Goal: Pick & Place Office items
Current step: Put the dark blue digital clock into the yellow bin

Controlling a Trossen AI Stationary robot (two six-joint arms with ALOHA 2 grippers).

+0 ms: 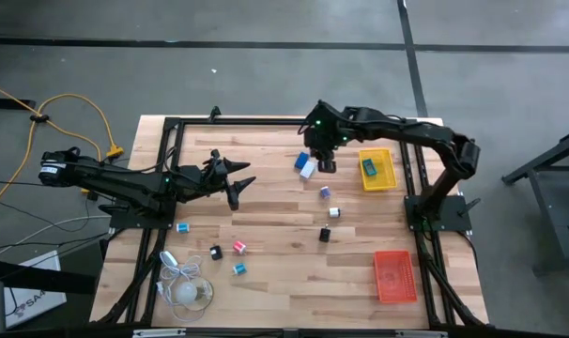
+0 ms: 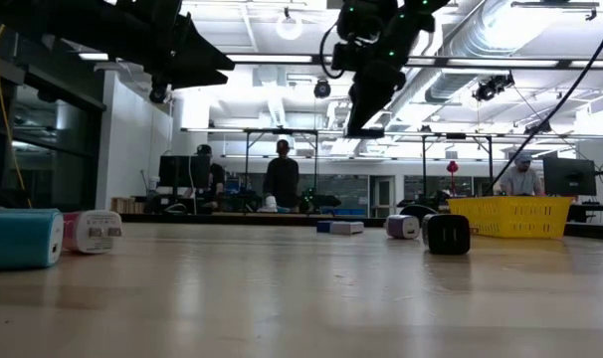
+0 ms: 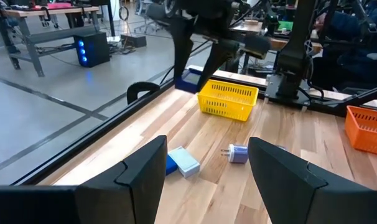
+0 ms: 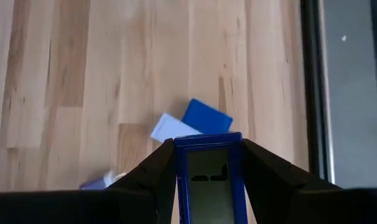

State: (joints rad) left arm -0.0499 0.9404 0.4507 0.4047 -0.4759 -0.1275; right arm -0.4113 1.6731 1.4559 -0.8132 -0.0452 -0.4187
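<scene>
My right gripper (image 1: 326, 164) hangs above the far middle of the table, left of the yellow tray (image 1: 390, 183). It is shut on a blue office item with a grey window (image 4: 208, 180). Below it a blue and a white piece (image 4: 191, 124) lie flat on the wood. More small pieces lie scattered: purple (image 1: 324, 192), white (image 1: 334, 212), black (image 1: 325, 235), pink-red (image 1: 239, 247), teal (image 1: 238, 268). One blue piece (image 1: 369, 168) lies in the yellow tray. My left gripper (image 1: 234, 184) stands open and level above the table's left half, holding nothing. My right gripper pinches the blue item by its two long sides (image 4: 178, 177) between its two fingers. The fingers (image 4: 152, 174) slant steeply down from above and lie along the item. The item is lifted clear of the table, its windowed face toward the wrist camera.
An orange tray (image 1: 394, 276) sits at the near right. A white bulb-like thing with a coiled cord (image 1: 186, 289) lies at the near left. A black frame (image 1: 172, 150) runs round the table's edges. Bare wood shows in the table's middle.
</scene>
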